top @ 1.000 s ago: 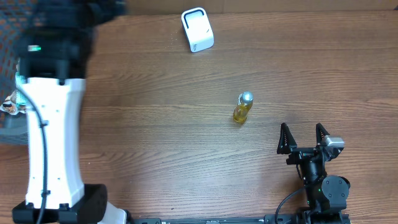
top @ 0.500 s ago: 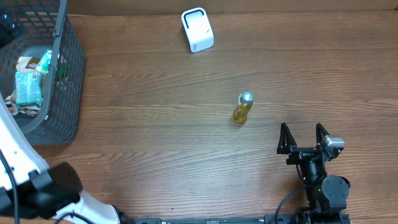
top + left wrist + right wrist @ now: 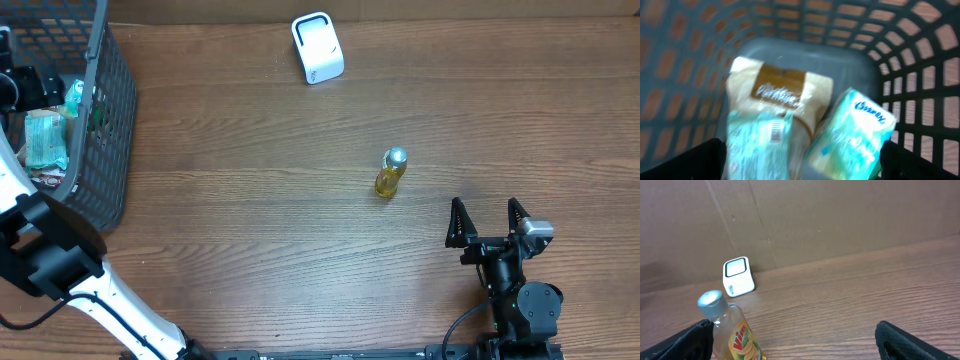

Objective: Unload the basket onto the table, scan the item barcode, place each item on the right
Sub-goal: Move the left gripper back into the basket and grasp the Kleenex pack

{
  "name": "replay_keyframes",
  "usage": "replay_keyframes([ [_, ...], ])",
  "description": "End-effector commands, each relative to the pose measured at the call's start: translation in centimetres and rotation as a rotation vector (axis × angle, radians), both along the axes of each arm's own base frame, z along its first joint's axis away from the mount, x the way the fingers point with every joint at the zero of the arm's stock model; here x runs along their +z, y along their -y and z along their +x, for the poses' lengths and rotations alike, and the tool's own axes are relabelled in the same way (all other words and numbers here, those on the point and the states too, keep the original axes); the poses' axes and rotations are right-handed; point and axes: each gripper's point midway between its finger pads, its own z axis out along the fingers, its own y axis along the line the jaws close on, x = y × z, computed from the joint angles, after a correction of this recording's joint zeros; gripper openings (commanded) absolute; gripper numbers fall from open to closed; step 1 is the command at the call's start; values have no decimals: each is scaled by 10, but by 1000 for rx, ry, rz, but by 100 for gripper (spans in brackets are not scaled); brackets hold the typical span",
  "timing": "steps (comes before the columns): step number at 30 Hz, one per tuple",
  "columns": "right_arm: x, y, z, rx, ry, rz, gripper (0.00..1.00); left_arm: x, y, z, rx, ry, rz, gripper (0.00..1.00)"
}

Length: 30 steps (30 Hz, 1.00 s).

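The wooden table [image 3: 250, 230] is filling the view. The left arm [image 3: 125, 312] is reaching over the dark basket [image 3: 110, 130] at the left edge, and the left gripper [image 3: 800, 167] is hanging with its fingers spread above a cream pouch [image 3: 780, 90], a teal pack [image 3: 852, 132] and a barcoded wrapper [image 3: 757, 145]. The right gripper [image 3: 484, 210] is resting near the front, fingers spread wide. The white scanner [image 3: 318, 47] is sitting at the back, and the yellow bottle [image 3: 390, 173] is standing upright mid-table.

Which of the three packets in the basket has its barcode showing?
The pale green packet lying over the beige pouch: black stripes show on its top. The beige pouch and the blue-lettered pack show only lettering.
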Motion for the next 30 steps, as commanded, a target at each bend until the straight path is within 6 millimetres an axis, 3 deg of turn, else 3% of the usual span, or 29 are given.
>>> replay_keyframes([
  [1,-2,1,0,-3,3,-4,100,0,18,19,-186,73,-9,100],
  [5,-2,1,0,-3,3,-4,100,-10,28,25,-257,89,-44,100],
  [14,-2,1,0,-3,3,-4,100,-54,50,26,-335,-1,-94,100],
  [18,-2,1,0,-3,3,-4,100,-61,57,26,-351,-29,-99,100],
  [30,-2,1,0,-3,3,-4,100,-93,54,14,-318,-126,-73,100],
])
